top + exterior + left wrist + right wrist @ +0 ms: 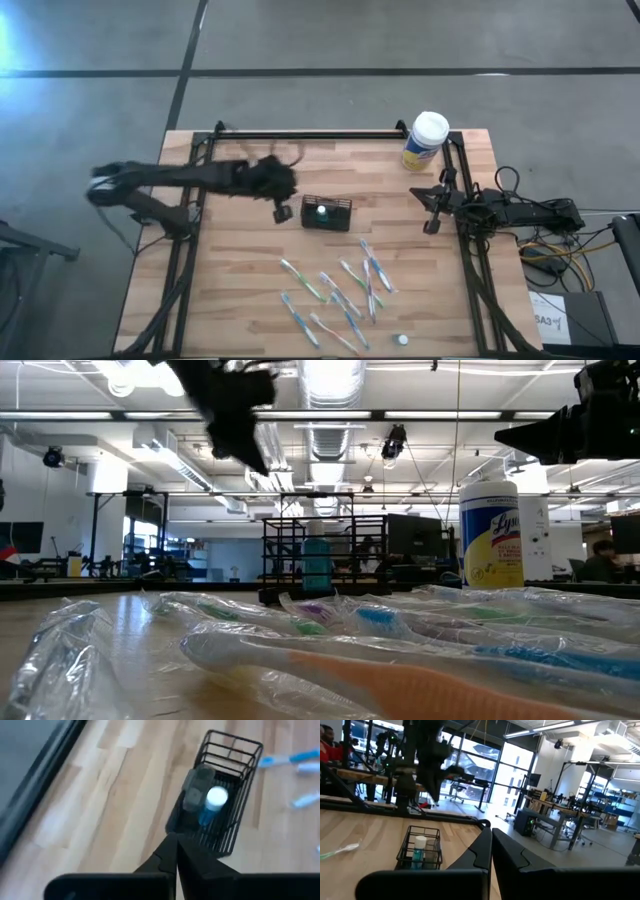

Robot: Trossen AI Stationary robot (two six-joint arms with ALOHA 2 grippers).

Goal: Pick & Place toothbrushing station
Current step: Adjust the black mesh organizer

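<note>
Pale wooden planks make up the table [250,290], and nearest the low camera a scatter of wrapped toothbrushes [335,290] lies across its front half. Beyond them, near the middle of the table, stands the toothbrushing station [326,213], a small black wire basket sitting upright on the wood, with a blue bottle with a white cap [214,802] standing inside it.

Just beside the basket's left end hangs the left gripper [282,211], raised above the table and apart from the wire. Its fingers are clenched together, tips meeting with nothing between them, and in its wrist view the basket lies just ahead of those tips. That arm reaches in from the table's left edge, stretched roughly level across the wood.

Well apart on the other side, the right gripper [432,226] rests by the table's right edge, fingers likewise pressed closed and empty, pointing across the wood toward the basket. At the far right corner stands a yellow canister with a white lid [426,140].
</note>
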